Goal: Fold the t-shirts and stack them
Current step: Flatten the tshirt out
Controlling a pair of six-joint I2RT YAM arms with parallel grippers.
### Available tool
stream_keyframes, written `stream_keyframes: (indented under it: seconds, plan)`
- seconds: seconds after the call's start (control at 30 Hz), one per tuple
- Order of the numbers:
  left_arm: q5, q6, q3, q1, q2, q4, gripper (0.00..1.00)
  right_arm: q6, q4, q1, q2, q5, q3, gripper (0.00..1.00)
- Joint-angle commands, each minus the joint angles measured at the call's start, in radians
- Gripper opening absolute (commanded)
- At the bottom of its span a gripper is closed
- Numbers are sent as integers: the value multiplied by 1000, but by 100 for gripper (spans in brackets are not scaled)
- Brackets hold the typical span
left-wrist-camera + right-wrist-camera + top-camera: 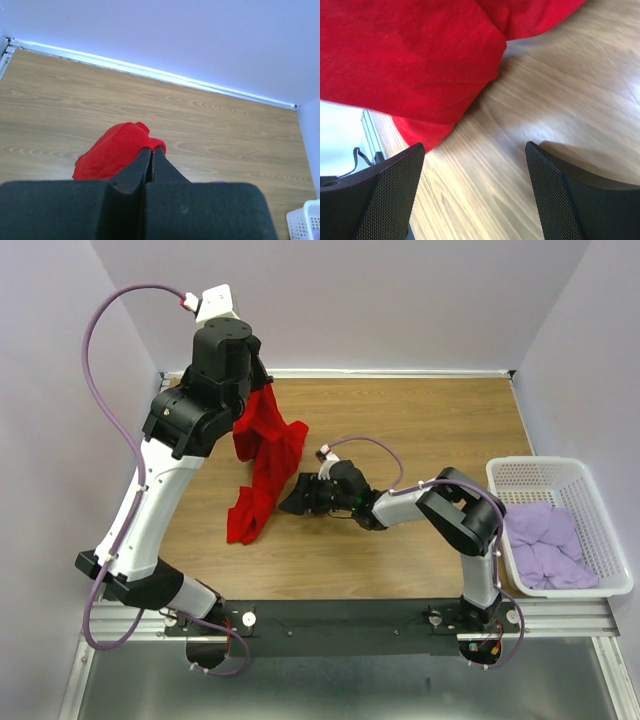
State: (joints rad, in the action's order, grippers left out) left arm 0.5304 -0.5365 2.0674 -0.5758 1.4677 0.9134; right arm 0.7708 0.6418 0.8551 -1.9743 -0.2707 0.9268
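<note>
The limp, light red t-shirt (265, 465) is pinched in the left tool (151, 151); its lower hem is best taken by the right tool (474, 150), spread wide.

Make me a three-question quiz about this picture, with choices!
1. Where are the purple shirts? A. in the basket B. on the floor C. on a chair
2. What colour is the hanging shirt in the left gripper? A. blue B. red C. green
3. The right gripper is: A. open B. shut on cloth C. out of sight
Answers: 1 A, they lie piled inside its white walls; 2 B, bright red cloth dangles from it; 3 A, a wide gap shows between its two sides.
</note>
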Motion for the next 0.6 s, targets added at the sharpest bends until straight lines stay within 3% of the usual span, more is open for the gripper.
stream_keyframes:
  seconds: [0.0,0.37,0.43,0.47,0.53,0.57]
  plan:
    - [-26,23,43,7,0,-44,0,-13,68,21,-54,44,69,89]
    - [-40,38,74,28,-17,-44,0,-38,68,22,-195,34,250,85]
    - [-62,46,66,48,-27,-48,0,-39,67,24,-210,8,268,75]
    - [-75,47,38,82,-36,-68,0,-39,65,22,-215,-1,273,60]
    - [-124,59,-10,128,-76,-103,0,-65,44,21,-198,2,256,41]
    - [-154,63,-54,183,-89,-137,0,-74,30,16,-169,11,239,22]
